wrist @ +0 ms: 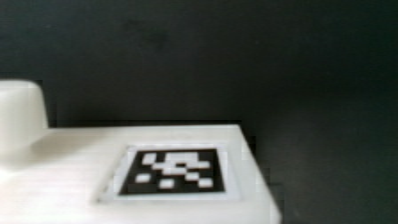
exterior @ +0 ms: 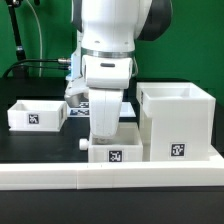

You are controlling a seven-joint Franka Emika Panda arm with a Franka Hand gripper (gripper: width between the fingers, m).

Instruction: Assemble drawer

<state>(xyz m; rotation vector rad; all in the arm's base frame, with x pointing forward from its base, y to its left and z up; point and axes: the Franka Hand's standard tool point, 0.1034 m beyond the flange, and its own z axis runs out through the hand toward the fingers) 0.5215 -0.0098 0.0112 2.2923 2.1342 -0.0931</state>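
Drawer tray (exterior: 128, 152) points its knob (exterior: 82, 143) toward the exterior view's left.

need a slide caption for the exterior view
Panda arm low over the front tray, tall housing at the exterior view's right, second tray at its left
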